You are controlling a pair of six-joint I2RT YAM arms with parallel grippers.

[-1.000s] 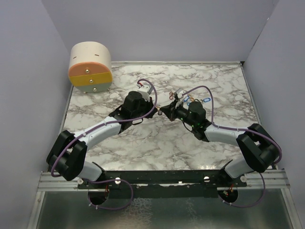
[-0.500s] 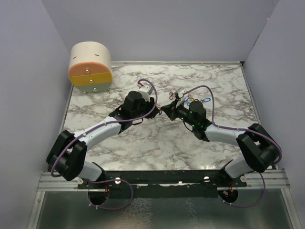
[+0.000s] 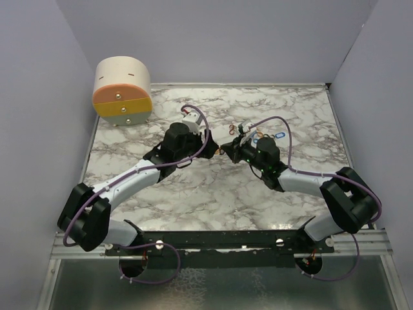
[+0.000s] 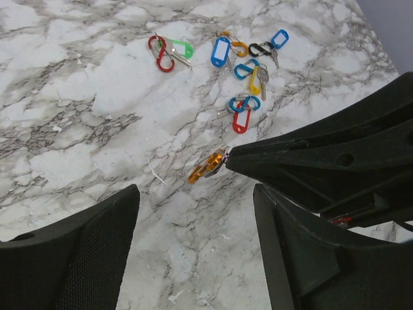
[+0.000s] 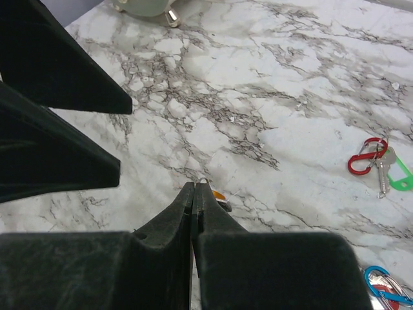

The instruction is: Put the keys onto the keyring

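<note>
Overhead, your left gripper (image 3: 210, 142) and right gripper (image 3: 227, 148) meet mid-counter (image 3: 213, 200). Left wrist: the left one gapes wide and empty, with the keys (image 4: 220, 51) clustered beyond it. Right wrist: the right one is pinched tight on the orange keyring (image 5: 218, 194), likely steadying it for threading.

On a marble table (image 3: 193, 194), black-and-white left arm (image 3: 139, 174) and black-and-white right arm (image 3: 297, 181), both with purple wires. Near the middle, left gripper (image 3: 210, 138) and right gripper (image 3: 226, 149) tip to tip, very close. Tiny orange clip (image 3: 222, 150) at the right tip. Small keys (image 3: 264, 135), blue and red, just behind the right gripper. Far back left, round box (image 3: 122, 90), cream, orange and yellow.
</note>
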